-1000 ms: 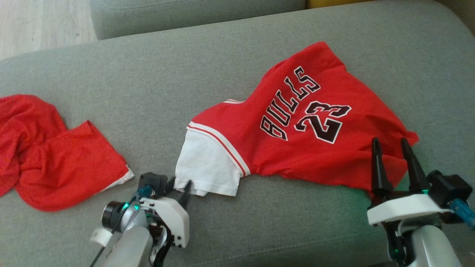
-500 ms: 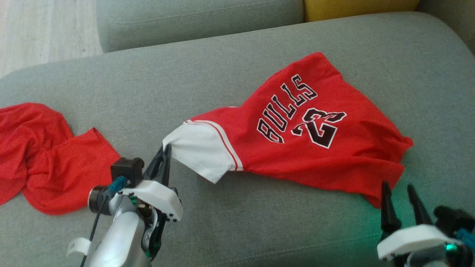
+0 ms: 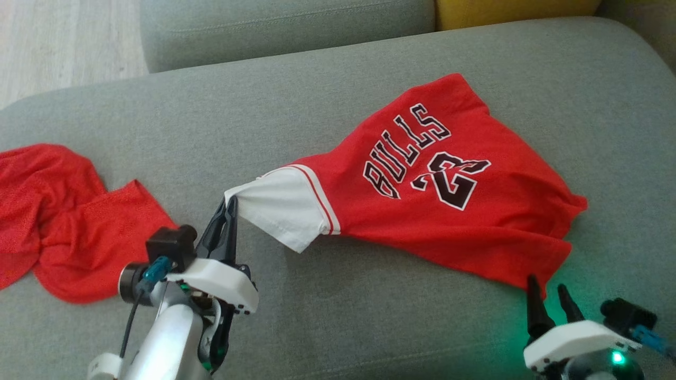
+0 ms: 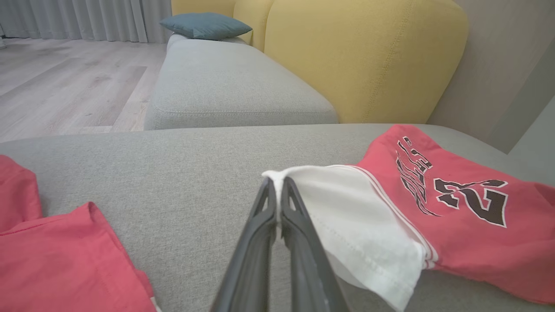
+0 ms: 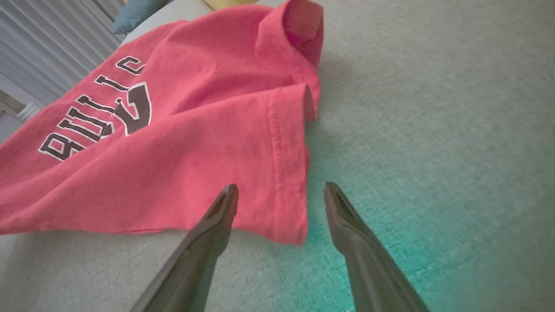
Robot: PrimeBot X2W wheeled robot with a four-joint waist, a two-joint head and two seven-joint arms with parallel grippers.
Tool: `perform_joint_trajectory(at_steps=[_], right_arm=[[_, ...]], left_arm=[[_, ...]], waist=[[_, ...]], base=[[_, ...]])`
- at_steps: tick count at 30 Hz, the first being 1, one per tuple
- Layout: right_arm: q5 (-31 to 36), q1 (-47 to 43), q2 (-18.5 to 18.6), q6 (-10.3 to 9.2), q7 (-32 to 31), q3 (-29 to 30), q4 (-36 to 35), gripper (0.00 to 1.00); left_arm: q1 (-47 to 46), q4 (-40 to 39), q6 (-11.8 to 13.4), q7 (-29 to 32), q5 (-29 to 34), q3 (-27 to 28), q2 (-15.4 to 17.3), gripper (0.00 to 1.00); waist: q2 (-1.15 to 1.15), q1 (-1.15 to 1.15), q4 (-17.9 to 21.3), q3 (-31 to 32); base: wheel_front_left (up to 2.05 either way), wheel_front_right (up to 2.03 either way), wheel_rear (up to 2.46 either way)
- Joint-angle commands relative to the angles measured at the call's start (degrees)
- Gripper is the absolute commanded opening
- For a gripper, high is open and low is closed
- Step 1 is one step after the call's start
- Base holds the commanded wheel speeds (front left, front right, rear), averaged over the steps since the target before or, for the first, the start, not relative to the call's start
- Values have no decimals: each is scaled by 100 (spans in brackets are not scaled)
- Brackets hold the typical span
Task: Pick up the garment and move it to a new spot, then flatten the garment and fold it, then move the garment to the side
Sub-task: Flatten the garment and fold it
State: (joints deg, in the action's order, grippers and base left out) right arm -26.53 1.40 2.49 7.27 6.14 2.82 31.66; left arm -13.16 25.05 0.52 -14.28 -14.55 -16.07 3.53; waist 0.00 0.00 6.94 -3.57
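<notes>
The jersey (image 3: 449, 211) lies on the sofa seat (image 3: 211, 121), right of centre in the head view. Its sleeve (image 3: 280, 211) points left, raised off the seat, with its tip clamped between the closed jaws of the left gripper (image 3: 228, 206), which stands in front of it at lower left. A second garment (image 3: 68, 221) lies on the seat's left end, apart from the jersey. The right gripper (image 3: 546, 295) sits at lower right, jaws apart, just in front of the jersey's near corner. Behind the seat lie another cushion (image 3: 285, 26) and, to its left, the floor (image 3: 63, 42).
</notes>
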Motion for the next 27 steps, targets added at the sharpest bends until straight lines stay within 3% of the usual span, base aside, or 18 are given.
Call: perform_joint_trajectory(at_steps=[1, 15, 16, 17, 23, 27], right_arm=[[-68, 304, 39, 22, 107, -191, 29, 100], [20, 682, 39, 22, 78, -460, 1129, 100], [6, 701, 39, 22, 82, -482, 1161, 69], [-4, 721, 39, 22, 93, -498, 1189, 0], [36, 820, 39, 22, 208, -571, 1157, 0], [175, 891, 39, 22, 384, -657, 750, 0]], left_arm=[[-138, -221, 3, -71, 70, 197, 83, 0], [-104, -238, -2, -72, 129, 233, 64, 0], [-104, -242, -1, -72, 131, 236, 61, 0], [-105, -245, -1, -72, 132, 239, 59, 0], [-111, -261, -1, -72, 126, 268, 49, 0], [-112, -366, -10, -72, -52, 421, 27, 0]], waist=[[0, 0, -30, -14], [0, 0, -115, 7], [0, 0, -115, 4], [0, 0, -117, 2], [0, 0, -124, 17], [0, 0, -126, 74]], base=[[0, 0, 0], [0, 0, 0], [0, 0, 0], [0, 0, 0], [0, 0, 0], [0, 0, 0]])
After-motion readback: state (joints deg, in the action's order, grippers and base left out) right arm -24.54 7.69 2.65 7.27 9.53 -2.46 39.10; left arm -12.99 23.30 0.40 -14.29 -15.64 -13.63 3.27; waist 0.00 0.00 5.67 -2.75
